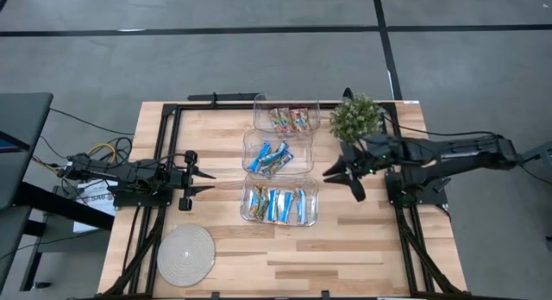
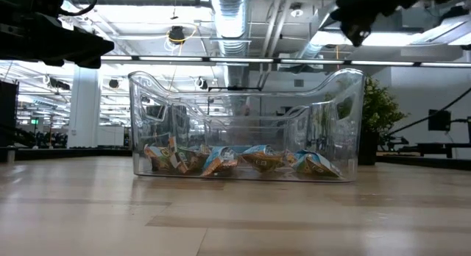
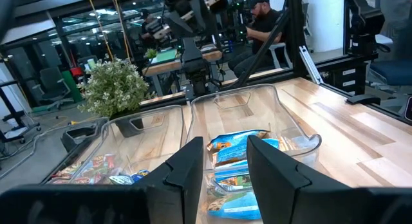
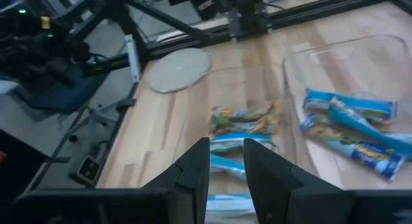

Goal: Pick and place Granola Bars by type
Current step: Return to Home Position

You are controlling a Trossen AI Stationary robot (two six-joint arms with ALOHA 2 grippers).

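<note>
Three clear bins stand in a column at mid-table. The far bin (image 1: 285,117) holds red-green-orange Granola Bars (image 1: 289,120). The middle bin (image 1: 278,153) holds bright blue bars (image 1: 270,158). Tan-brown and blue bars (image 1: 280,203) lie in the near bin (image 1: 279,203). My left gripper (image 1: 207,181) sits at the table's left, pointing level at the bins, open and holding nothing (image 3: 225,150). My right gripper (image 1: 342,179) hangs above the table just right of the bins, tilted down, open and holding nothing (image 4: 226,153).
A small potted plant (image 1: 355,117) stands at the far right beside the far bin. A round pale disc (image 1: 185,254) lies near the front left. Black frame rails (image 1: 164,153) run along the table's sides. A person (image 3: 261,18) sits beyond the table.
</note>
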